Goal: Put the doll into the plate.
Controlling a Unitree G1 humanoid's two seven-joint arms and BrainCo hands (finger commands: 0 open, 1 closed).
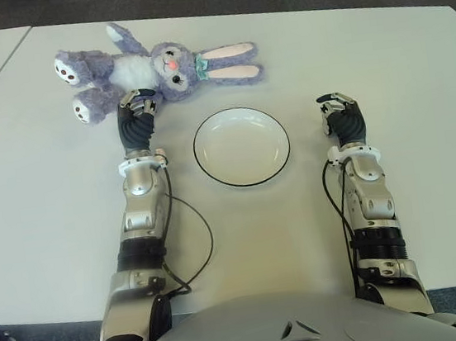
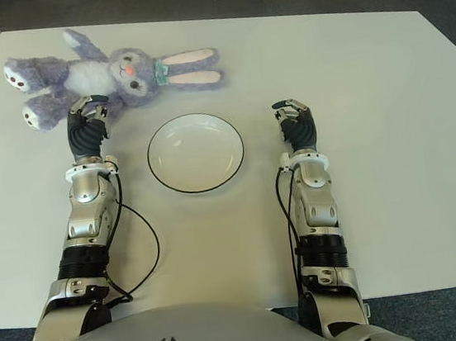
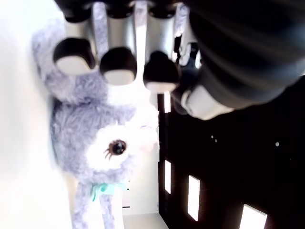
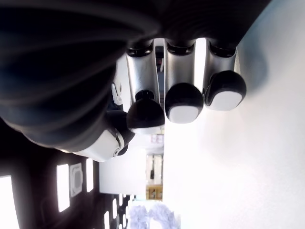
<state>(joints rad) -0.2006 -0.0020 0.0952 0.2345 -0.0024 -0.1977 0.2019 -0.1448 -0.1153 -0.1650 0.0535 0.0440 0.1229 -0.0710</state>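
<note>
The doll [image 1: 157, 69] lies flat on the worktop [image 1: 40, 202] just beyond the left hand [image 1: 139, 106], whose fingers hang loosely curled, gripping nothing. Closing on loose plush risks a slipping pinch. The plate [image 1: 242, 146] sits to its right; the right hand [image 1: 339, 113] idles beyond, empty.

The doll [image 1: 157, 67], at the upper left of the frame, is being shown as soft, fuzzy plush cloth, with smoother fabric lining its ears. The plate [image 1: 242, 146], at the centre, is being seen as smooth and glossy, like glazed ceramic, with a thin dark rim. The surface [image 1: 40, 202] is being shown as smooth and matt. The fingers [image 3: 114, 64] are being seen as brushed metal with rubbery dark tips.
</note>
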